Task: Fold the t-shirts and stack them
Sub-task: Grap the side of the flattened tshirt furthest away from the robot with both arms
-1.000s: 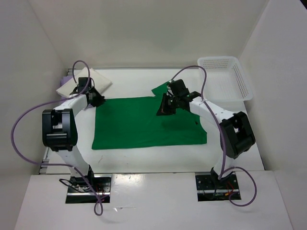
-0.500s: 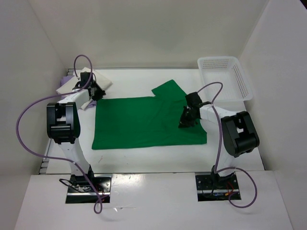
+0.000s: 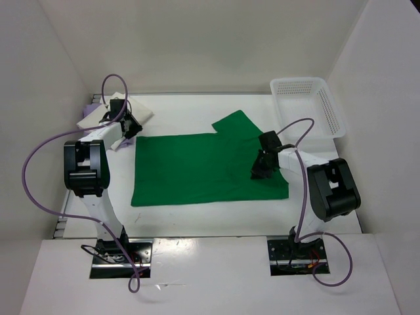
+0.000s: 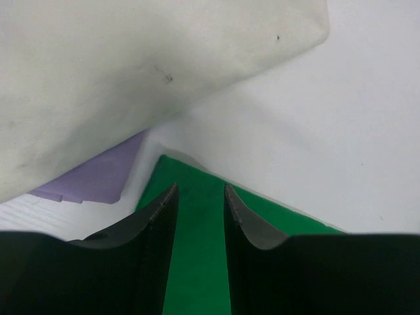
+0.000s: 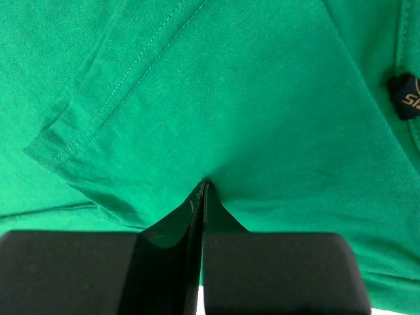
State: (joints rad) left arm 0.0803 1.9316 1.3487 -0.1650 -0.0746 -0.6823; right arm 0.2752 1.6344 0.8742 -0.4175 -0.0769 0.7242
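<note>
The bright green t-shirt [image 3: 197, 167] lies spread flat in the middle of the table, one sleeve sticking out at the back right. My right gripper [image 3: 258, 174] rests on its right part and is shut on a pinch of green cloth [image 5: 230, 98], its jaws closed together [image 5: 202, 184]. My left gripper [image 3: 133, 128] hovers at the shirt's back left corner, fingers slightly apart [image 4: 200, 187], with the green corner [image 4: 197, 249] showing between them. The cream white t-shirt [image 3: 121, 108] lies folded at the back left on top of the lavender one [image 3: 92, 105].
A white mesh basket [image 3: 308, 108] stands at the back right by the right wall. White walls close in the table on the left, back and right. In the left wrist view the cream shirt [image 4: 131, 65] and lavender shirt [image 4: 98, 177] lie just beyond my fingers.
My right gripper has moved from the shirt's back middle to its near right, dragging the green shirt slightly right. My left gripper shifted a little toward the back, then stayed.
</note>
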